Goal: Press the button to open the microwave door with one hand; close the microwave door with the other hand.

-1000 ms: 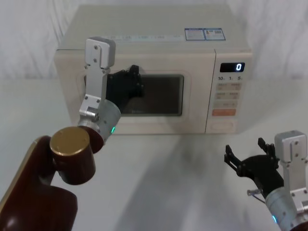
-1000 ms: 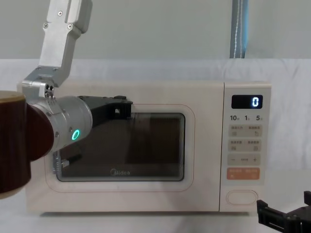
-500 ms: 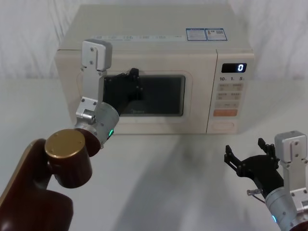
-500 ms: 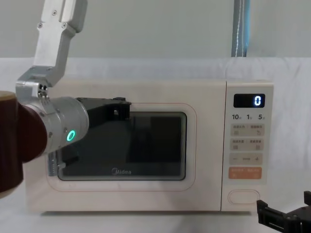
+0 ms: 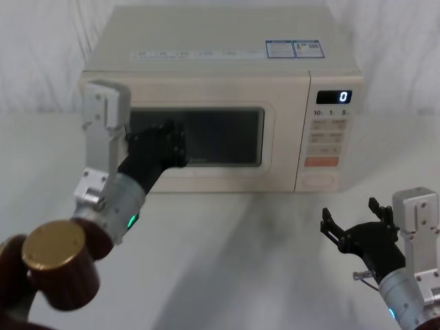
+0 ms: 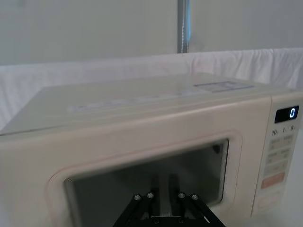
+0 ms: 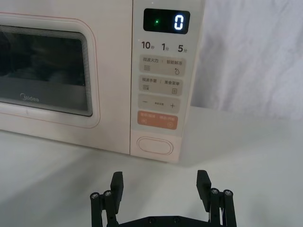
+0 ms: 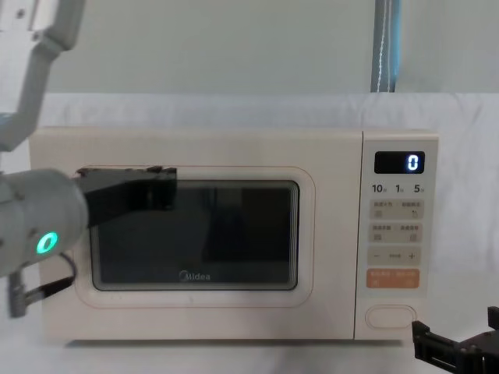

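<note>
Microwave door flush shut on table, both steps apparently done; left gripper before window, fingers' spread indeterminable; right gripper spread wide, empty, below button.

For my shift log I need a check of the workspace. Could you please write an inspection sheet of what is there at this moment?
Surface: white table, bare in front of the microwave.
Microwave door: shut, flush with the body; dark window, Midea logo.
Button: wide cream pill at the panel's bottom, untouched; display reads 0.
Clutter: nothing seen.
Left gripper: raised in front of the door's window, at its left part; contact cannot be told.
Right gripper: open, low over the table, in front of the button, apart from it.
Cables: thin wire by the left wrist.
Surroundings: white cloth backdrop, blue-grey pole behind.
</note>
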